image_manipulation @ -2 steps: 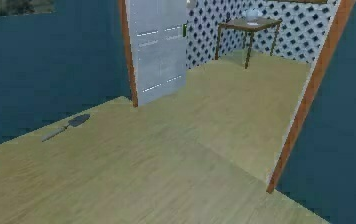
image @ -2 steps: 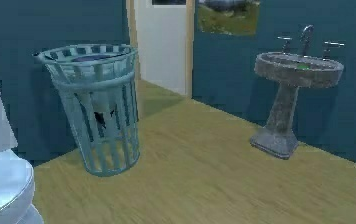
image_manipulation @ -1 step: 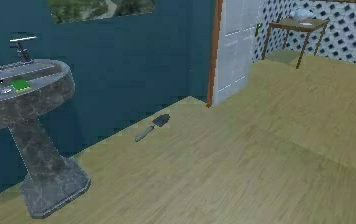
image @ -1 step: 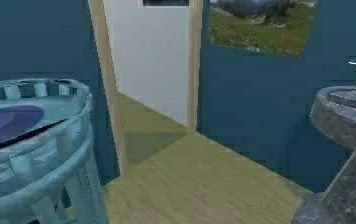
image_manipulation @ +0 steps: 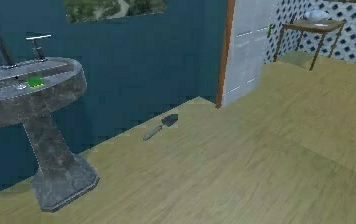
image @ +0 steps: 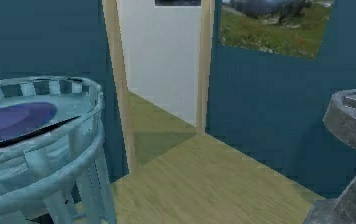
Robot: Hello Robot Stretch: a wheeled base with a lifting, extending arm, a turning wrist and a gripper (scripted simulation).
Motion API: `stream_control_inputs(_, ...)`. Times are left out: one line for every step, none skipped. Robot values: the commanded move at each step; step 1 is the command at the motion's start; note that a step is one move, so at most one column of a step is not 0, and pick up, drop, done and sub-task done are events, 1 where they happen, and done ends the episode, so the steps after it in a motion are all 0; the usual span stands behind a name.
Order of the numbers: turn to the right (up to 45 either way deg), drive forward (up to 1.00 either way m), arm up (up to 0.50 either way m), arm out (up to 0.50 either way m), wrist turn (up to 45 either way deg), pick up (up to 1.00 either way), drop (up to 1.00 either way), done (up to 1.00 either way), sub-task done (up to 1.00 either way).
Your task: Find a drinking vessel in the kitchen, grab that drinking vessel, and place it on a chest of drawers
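Base sits on the wood floor (image_manipulation: 276,150), camera above the sink's and the stand's tops, tilted downward. Front points at a doorway (image: 161,70), a bit to the forward view's left of middle. Arm side faces a dark teal wall (image_manipulation: 136,70), near it. Body is wedged between a pale blue round stand (image: 46,130) at the forward view's left and a stone pedestal sink (image_manipulation: 36,90) at the arm side view's left.
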Motion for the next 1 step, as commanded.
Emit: stream_control_inputs(45.0, 0.00, 0.00, 0.00, 0.0, 0.00, 0.00, 0.00, 0.00)
